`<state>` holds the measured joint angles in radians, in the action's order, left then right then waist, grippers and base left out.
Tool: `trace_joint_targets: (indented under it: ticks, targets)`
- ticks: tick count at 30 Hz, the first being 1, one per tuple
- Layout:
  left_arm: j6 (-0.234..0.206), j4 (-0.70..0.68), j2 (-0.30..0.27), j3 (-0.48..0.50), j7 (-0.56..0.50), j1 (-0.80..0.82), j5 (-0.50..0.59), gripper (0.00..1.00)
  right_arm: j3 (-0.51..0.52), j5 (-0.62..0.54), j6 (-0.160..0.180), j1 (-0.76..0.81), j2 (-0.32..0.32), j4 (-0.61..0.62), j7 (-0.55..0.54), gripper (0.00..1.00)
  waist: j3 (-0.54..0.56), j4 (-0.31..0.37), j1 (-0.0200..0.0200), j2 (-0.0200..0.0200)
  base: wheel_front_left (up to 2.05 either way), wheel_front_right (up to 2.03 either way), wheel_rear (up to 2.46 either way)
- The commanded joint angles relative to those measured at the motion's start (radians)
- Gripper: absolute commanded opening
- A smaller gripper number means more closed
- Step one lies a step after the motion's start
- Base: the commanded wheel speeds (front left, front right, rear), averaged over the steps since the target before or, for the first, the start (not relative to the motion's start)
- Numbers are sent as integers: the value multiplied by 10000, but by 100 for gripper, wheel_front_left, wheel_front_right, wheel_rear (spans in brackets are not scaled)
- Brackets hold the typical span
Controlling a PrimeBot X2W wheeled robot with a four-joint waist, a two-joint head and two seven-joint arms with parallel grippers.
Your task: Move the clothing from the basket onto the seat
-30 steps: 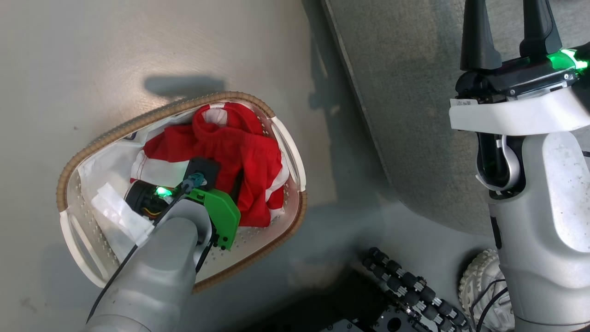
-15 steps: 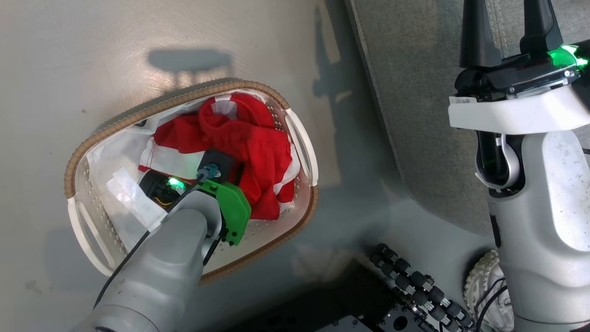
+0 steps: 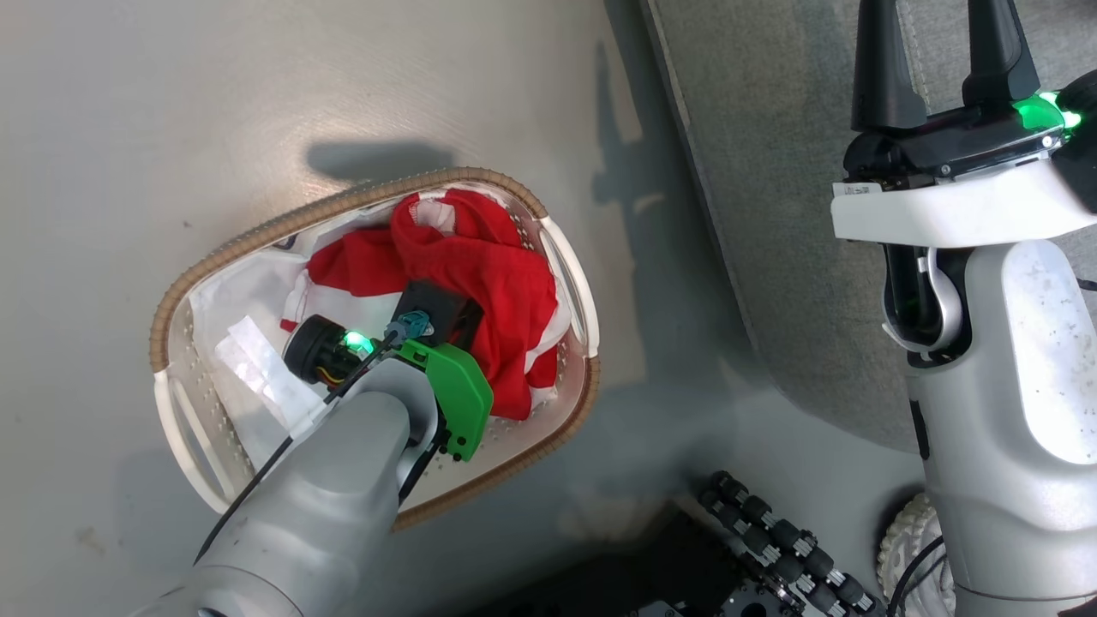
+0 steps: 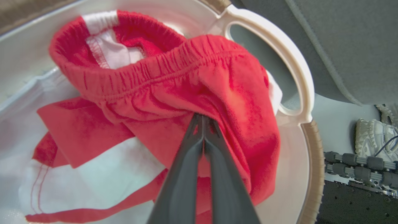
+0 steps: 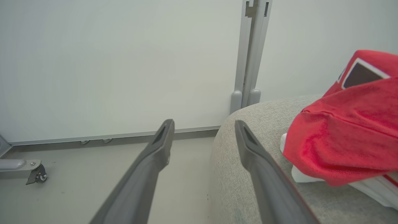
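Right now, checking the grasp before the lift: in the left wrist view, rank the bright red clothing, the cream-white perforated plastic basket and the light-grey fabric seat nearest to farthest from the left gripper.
1. Red clothing: pinched in the shut left gripper, centre.
2. Cream-white plastic basket: handle loop, upper right.
3. Light-grey fabric seat: top right, beyond the basket.

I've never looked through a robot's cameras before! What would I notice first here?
The bright red clothing is bunched in the white basket, with the left gripper pinched shut on a fold. Another red garment lies on the grey seat, near the open right gripper.
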<state>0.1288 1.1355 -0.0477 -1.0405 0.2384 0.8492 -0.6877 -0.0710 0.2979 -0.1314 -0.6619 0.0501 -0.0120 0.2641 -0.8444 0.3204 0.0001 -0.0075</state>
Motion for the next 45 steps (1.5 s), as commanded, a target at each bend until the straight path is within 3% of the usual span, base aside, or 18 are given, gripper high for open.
trace_joint_targets:
  ticks: [1,6,11,29,45]
  targets:
    - [28,-92,-56,-64,106,-1,-151,0,12,-102,14,154,22,-67,4,100,281,-137,-1,75,0,0,0]
    - [28,-470,-58,-242,278,-208,-492,0,33,-178,14,276,24,-262,4,100,868,-351,-1,75,0,0,0]
    - [28,-1159,-96,251,271,-455,-434,0,-3,-298,14,472,27,-451,2,100,1523,-610,-1,75,0,0,0]
    - [29,-4331,-65,2844,274,-2942,1170,0,-137,-330,14,1726,239,-1172,2,100,4375,-1932,-1,75,0,0,0]
    - [29,-6982,-40,4286,273,-4362,2235,0,-154,-319,14,3375,223,-1731,4,100,6767,-2728,-1,75,0,0,0]
